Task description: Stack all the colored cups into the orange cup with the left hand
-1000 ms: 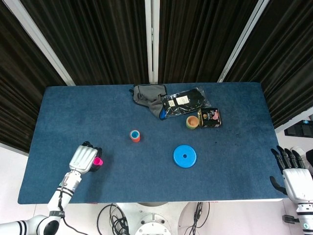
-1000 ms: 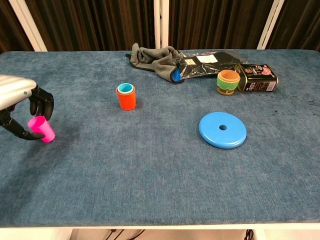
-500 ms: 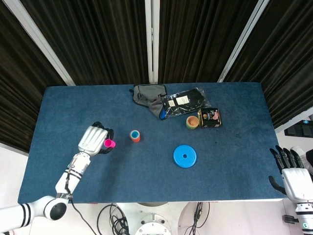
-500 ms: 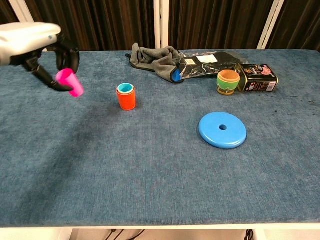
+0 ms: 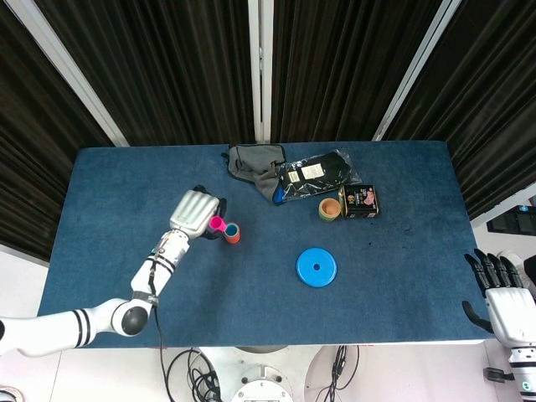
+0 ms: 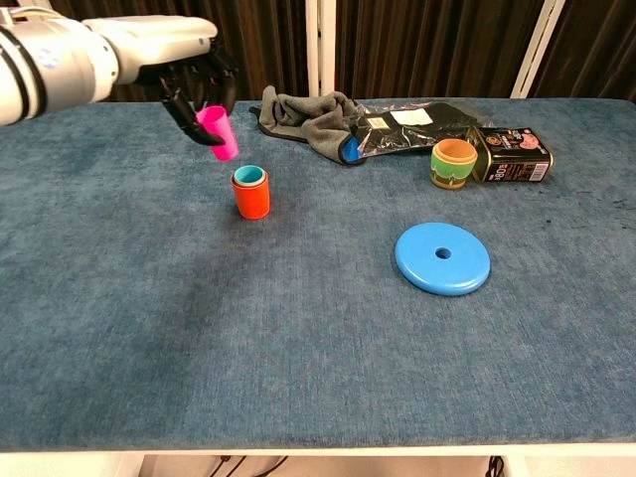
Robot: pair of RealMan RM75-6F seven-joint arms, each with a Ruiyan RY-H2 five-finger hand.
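Note:
My left hand [image 5: 194, 213] [image 6: 195, 81] holds a pink cup [image 5: 217, 224] [image 6: 218, 132] in the air, tilted, just left of and above the orange cup [image 5: 232, 235] [image 6: 250, 197]. The orange cup stands upright on the blue table with a teal cup [image 6: 247, 176] nested inside it. My right hand [image 5: 507, 293] hangs off the table's right front corner, fingers spread, holding nothing; the chest view does not show it.
A blue disc [image 5: 316, 267] [image 6: 442, 257] lies right of the orange cup. At the back lie a grey cloth [image 6: 303, 114], a black packet [image 6: 407, 126], a dark tin [image 6: 511, 155] and a green-and-orange cup [image 6: 454, 162].
My left hand has lifted the pink cup from the table's front left and carried it right and back, to beside the orange cup. The right hand is unmoved.

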